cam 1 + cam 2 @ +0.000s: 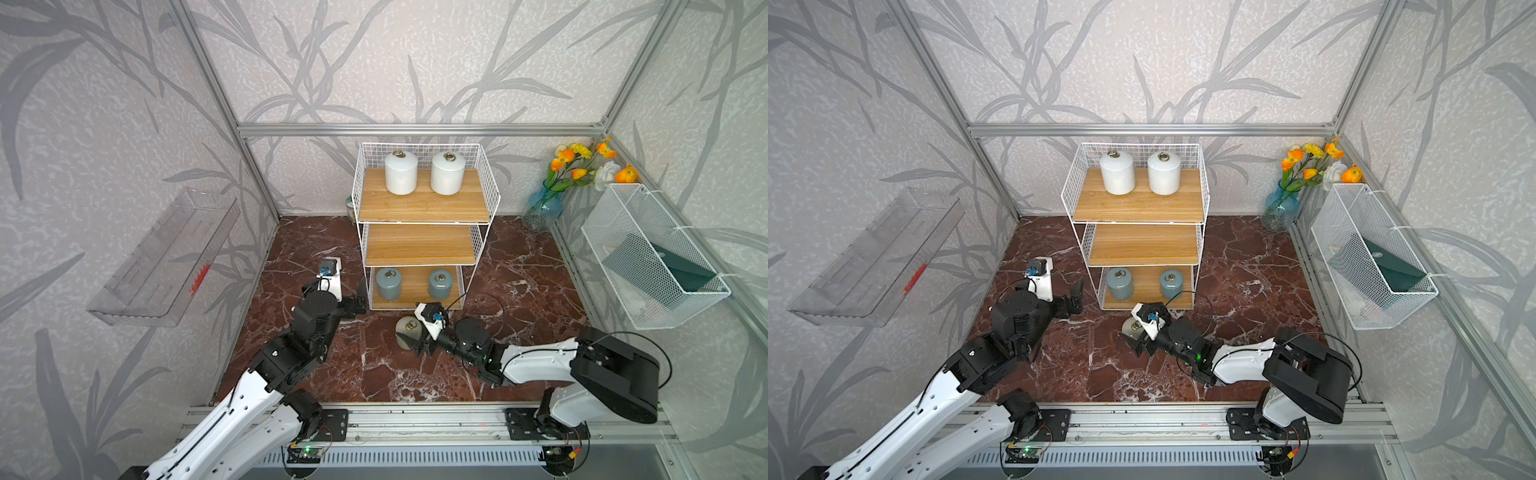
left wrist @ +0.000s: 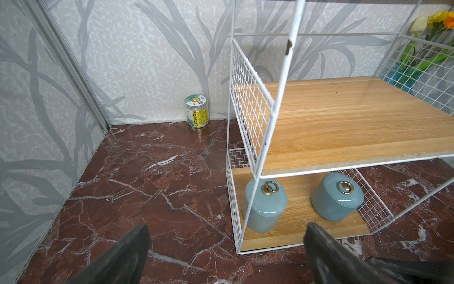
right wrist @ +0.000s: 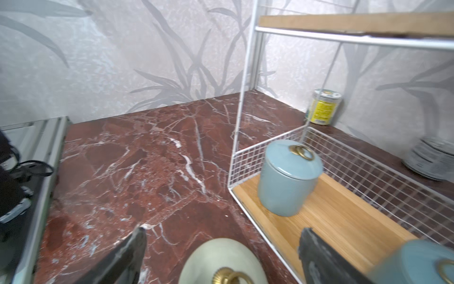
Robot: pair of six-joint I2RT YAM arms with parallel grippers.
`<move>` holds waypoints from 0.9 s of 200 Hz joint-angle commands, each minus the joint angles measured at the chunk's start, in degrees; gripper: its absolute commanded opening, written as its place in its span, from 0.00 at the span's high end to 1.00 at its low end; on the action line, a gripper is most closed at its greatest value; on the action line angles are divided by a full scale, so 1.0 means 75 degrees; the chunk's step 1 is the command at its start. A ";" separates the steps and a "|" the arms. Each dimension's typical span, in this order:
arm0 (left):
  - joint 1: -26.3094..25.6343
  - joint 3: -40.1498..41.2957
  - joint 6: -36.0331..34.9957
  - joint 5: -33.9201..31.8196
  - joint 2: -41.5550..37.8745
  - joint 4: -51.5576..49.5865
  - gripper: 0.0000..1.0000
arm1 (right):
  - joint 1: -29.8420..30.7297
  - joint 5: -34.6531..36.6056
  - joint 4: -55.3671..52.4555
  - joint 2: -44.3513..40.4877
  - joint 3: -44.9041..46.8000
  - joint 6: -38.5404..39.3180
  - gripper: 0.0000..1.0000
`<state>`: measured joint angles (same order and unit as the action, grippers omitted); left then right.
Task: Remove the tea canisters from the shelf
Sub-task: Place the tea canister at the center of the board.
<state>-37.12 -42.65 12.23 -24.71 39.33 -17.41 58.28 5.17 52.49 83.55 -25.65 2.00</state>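
Only both top views show white canisters (image 1: 400,172).

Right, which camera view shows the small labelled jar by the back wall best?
Left wrist: the jar stands whole and sharp by the wall. Right wrist shows it blurred behind the shelf wire. In a top view only the jar's edge peeks past the shelf.

On red marble bench (image 1: 519,266): shelf (image 1: 419,245), beige canister (image 1: 402,332) just before it, labelled jar (image 2: 196,112) and blue vase (image 1: 540,210) by the back wall. On top board (image 1: 422,205): white canisters (image 1: 400,172) (image 1: 447,172); on bottom board (image 1: 415,286): blue-grey canisters (image 1: 389,284) (image 1: 439,284)
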 commanded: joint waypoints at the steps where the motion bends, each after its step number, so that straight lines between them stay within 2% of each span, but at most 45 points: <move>1: -0.0013 -0.0010 0.0108 0.0066 -0.0084 0.0174 0.01 | -0.0010 0.1661 -0.1840 -0.0301 -0.0738 0.0110 0.08; 31: -0.0018 0.0047 0.0155 0.0147 -0.0033 0.0200 0.01 | -0.0019 0.2912 -0.0729 0.0210 -0.0715 0.0195 0.07; 63: -0.0014 0.0167 0.0291 0.0241 -0.0077 0.0229 0.01 | -0.0156 0.4261 -0.0936 0.0751 -0.1238 0.0239 0.03; 89: -0.0018 0.0232 0.0326 0.0250 -0.0125 0.0242 0.00 | -0.0198 0.4580 -0.0996 0.1159 -0.1727 0.0608 0.00; 130: -0.0008 0.0281 0.0339 0.0229 -0.0176 0.0224 0.01 | -0.0189 0.5707 -0.0444 0.1851 -0.2335 0.1029 0.01; 180: -0.0017 0.0319 0.0342 0.0246 -0.0129 0.0233 0.01 | -0.0255 0.6561 0.1189 0.3059 -0.2744 0.2126 0.01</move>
<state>-37.12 -41.04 14.17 -23.00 38.65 -16.25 56.73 48.69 52.53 103.22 -44.99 12.43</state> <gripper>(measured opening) 0.993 0.990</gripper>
